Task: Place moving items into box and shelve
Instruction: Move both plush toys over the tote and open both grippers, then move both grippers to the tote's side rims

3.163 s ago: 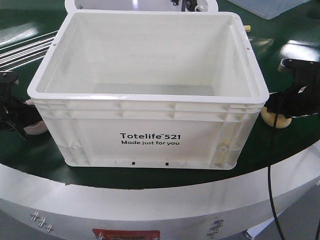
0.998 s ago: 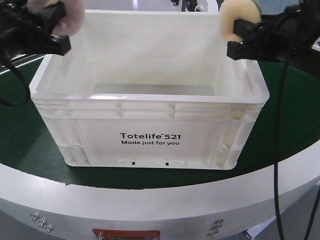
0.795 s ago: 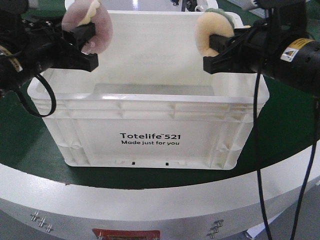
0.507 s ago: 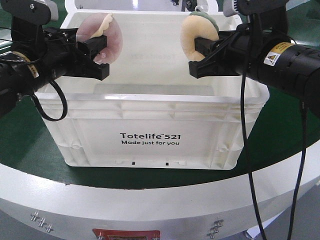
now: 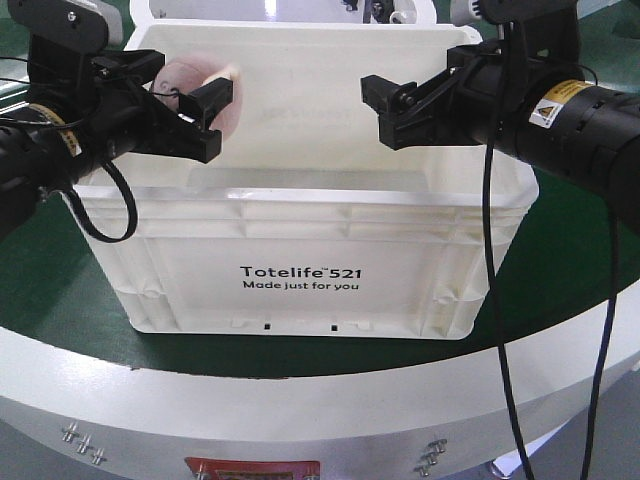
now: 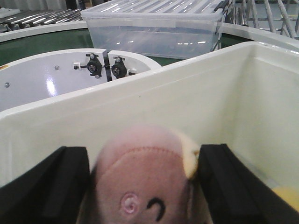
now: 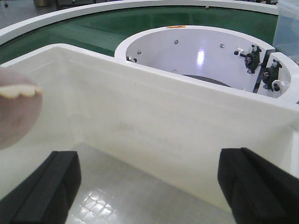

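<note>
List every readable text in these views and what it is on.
"Totelife 521": front wall of the white box.
"Made just for you": same wall, just below.
Yellow label on the right arm: too small to read.
Red plate on the table edge: cut off, unreadable.

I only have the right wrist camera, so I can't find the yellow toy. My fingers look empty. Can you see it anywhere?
Observer: Only a yellow patch at the left wrist view's lower right edge, apparently inside the box; probably the toy.
Operator: And the pink toy?
Observer: It sits between the fingers of the left gripper, face showing; whether they grip it, I cannot tell.
Operator: Where are the grippers?
Observer: In the front view, the left gripper and the right gripper are both over the open box.
</note>
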Available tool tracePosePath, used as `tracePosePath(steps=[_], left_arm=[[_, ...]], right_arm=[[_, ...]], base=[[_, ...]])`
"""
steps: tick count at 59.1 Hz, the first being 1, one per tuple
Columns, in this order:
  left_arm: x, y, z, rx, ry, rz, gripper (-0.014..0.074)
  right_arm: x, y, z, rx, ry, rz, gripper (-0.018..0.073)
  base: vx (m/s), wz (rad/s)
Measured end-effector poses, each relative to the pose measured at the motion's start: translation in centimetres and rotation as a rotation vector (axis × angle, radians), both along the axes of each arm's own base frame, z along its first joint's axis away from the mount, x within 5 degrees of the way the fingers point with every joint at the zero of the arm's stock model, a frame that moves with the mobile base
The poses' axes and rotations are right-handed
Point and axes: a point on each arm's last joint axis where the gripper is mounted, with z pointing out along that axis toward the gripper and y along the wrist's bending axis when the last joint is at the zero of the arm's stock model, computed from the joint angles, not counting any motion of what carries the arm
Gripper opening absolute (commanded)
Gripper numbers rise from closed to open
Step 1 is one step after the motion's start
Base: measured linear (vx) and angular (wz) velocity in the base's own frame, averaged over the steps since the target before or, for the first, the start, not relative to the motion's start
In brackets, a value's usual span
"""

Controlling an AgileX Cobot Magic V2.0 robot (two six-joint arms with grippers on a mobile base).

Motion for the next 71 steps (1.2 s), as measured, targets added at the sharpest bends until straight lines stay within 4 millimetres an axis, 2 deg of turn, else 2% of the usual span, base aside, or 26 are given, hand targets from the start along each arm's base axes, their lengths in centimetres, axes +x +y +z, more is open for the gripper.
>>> tracePosePath(steps=[12,18,29,37,46,51,61,71], left_arm=[[0.2,1.1,0.2,-0.020,0.013,0.047,0.0591],[0.0,2.3,0.8,-0.020,0.009,0.086,0.0591],[-0.8,4.8,2.0,-0.005,0.010,0.174,0.0591],[-1.2,5.7,2.1,0.018,0.048,0.213,0.0591],[-1.4,6.1,1.6,0.017,0.150,0.255,0.0591],[-1.2,6.5,2.4,-0.012,0.193,0.293,0.0591],[0.1,7.5,5.5,-0.023,0.216,0.366,0.0591],[2.8,7.5,5.5,0.018,0.341,0.417,0.0591]], right_arm=[[0.0,0.0,0.0,0.001,-0.003,0.000,0.0598],[0.1,-0.2,0.2,0.005,-0.009,-0.009,0.0593],[0.2,-3.6,1.7,0.084,-0.028,-0.133,0.0592],[-0.2,-5.8,2.4,0.091,-0.009,-0.202,0.0592],[-0.5,-6.5,2.4,0.089,0.050,-0.218,0.0592],[-0.4,-6.6,2.7,0.097,0.108,-0.226,0.0592],[1.3,-7.8,4.7,0.134,0.232,-0.290,0.0583],[3.4,-7.7,5.6,0.089,0.335,-0.287,0.0574]], base=[[0.00,0.00],[0.00,0.00],[0.00,0.00],[0.00,0.00],[0.00,0.00],[0.00,0.00],[0.00,0.00],[0.00,0.00]])
